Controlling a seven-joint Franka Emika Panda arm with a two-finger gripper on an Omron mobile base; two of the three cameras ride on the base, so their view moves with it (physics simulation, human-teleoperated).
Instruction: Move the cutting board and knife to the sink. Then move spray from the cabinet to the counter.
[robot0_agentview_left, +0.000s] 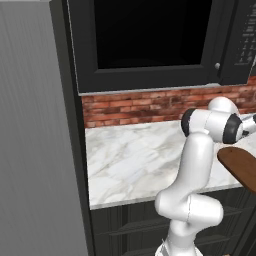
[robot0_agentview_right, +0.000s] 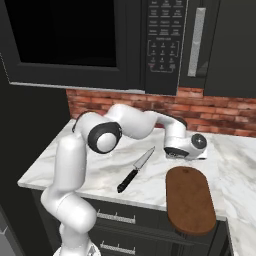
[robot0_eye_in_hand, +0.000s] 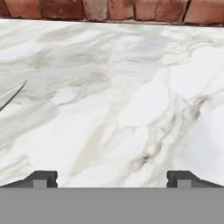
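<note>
Brown wooden cutting board (robot0_agentview_right: 190, 201), rounded corners, overhanging counter (robot0_agentview_right: 100, 172)

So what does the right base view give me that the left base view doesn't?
The right base view alone has the knife lying on the counter left of the board, the whole cutting board overhanging the front edge, and the microwave's keypad. The left base view alone has a tall grey panel on the left. Both share the marble counter, brick wall, microwave, arm and part of the board.
</note>
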